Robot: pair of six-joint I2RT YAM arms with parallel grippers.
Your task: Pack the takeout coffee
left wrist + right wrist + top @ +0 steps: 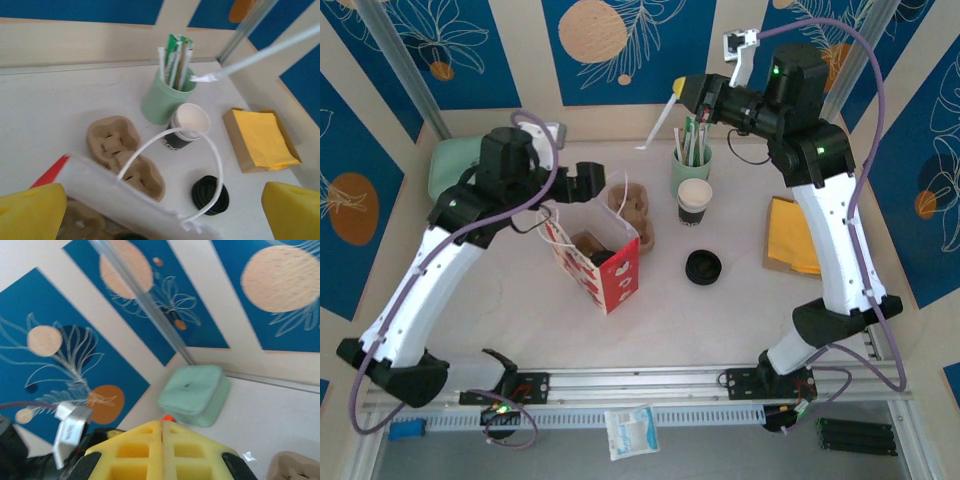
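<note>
the left gripper hangs wide open over the red-and-white bag left of the tabletop's middle, where the takeout coffee seems to sit as a dim brown shape, while the right gripper, near the far edge, pinches a wrapped straw.
</note>
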